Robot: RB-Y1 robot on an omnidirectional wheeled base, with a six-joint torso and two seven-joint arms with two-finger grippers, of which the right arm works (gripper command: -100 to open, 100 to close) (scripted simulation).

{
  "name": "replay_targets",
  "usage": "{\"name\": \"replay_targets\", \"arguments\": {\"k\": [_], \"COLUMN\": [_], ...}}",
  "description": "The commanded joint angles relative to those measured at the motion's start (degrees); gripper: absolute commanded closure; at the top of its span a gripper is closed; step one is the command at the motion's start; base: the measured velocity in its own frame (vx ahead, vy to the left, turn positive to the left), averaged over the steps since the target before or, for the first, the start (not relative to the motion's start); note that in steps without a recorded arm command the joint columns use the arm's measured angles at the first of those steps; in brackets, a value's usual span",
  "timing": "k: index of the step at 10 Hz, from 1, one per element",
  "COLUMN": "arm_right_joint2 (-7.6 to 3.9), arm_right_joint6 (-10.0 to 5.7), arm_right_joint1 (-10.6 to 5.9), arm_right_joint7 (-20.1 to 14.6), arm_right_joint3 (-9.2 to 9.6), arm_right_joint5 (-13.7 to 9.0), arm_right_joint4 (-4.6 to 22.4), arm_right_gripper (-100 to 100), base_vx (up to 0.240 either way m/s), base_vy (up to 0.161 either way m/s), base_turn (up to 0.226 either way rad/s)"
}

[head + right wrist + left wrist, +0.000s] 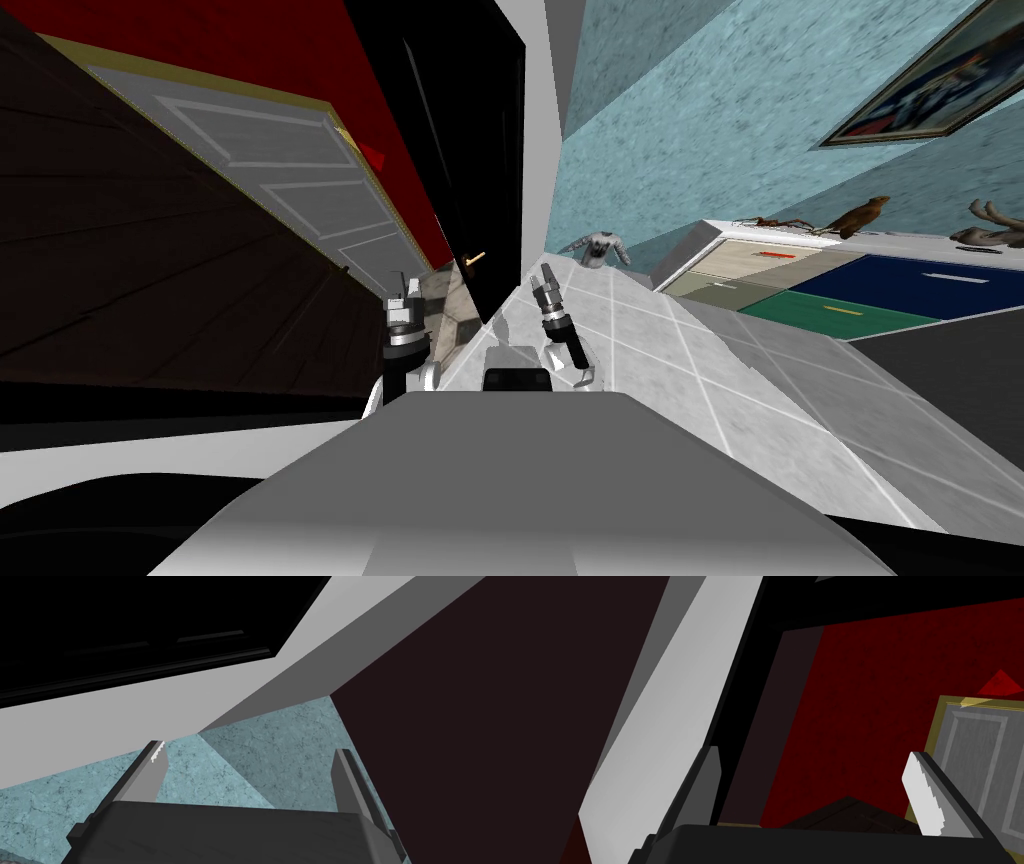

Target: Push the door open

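Door: black, with sunken panels that show faintly in the right wrist view.
Handle: small, brass-coloured lever, near the door's edge that lies away from the frame.
Door frame: white, just beside the door's edge opposite the handle. I cannot tell whether there is a gap between them.
Door's place: straight ahead of both grippers, between the red wall and the teal wall. Its bottom corner meets the floor between the two grippers.
Left gripper: near the door's bottom corner, on the dark wood floor side. Its fingers are spread apart and grasp nothing. One finger lies against the sight of the white frame and the black edge beside it.
Right gripper: over the pale tiled floor, near the foot of the frame. It is released, with its fingers wide and nothing between them, and it points at the frame below the black door.
Dark wood floor: beyond the door, to my left.
Second door: grey and panelled, in a gold frame, set in the red wall.
Dresser: white top with coloured drawers, against the teal wall, well apart from the door.
Picture: framed, on the teal wall above the dresser.
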Motion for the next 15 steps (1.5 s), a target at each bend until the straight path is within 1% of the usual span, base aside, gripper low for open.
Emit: {"name": "replay_targets", "arguments": {"k": [1,2,7,8,10,11,12,13,15], "arm_right_joint2": [-0.43,-0.81,-1.71,-2.05,-2.38,-2.7,-2.87,-3.17,-3.46], "arm_right_joint6": [0.13,0.36,0.94,1.17,1.4,1.63,1.75,1.97,2.2], "arm_right_joint1": [-0.4,-1.64,-4.83,-6.1,-7.37,-8.65,-9.28,-10.52,-11.76], "arm_right_joint7": [-0.5,-1.1,-2.6,-3.2,-3.8,-4.4,-4.8,-5.4,-5.9], "arm_right_joint3": [1.75,3.58,8.26,10.13,12.0,13.87,14.81,16.63,18.44], "arm_right_joint5": [-0.1,-0.2,-0.5,-0.7,-0.8,-0.9,-1.0,-1.2,-1.3], "arm_right_joint4": [0.8,2.4,6.5,8.1,9.7,11.3,12.1,13.7,15.3], "arm_right_gripper": [-100,-100,-100,-100,-100,-100,-100,-100,-100], "base_vx": [0.105,0.139,0.115,0.141,0.135,0.137,0.137,0.152,0.127], "base_vy": [0.018,0.018,0.005,0.032,0.009,0.005,0.013,0.021,0.023], "base_turn": [-0.019,-0.056,-0.034,-0.051,-0.035,-0.04,-0.049,-0.057,-0.035]}}
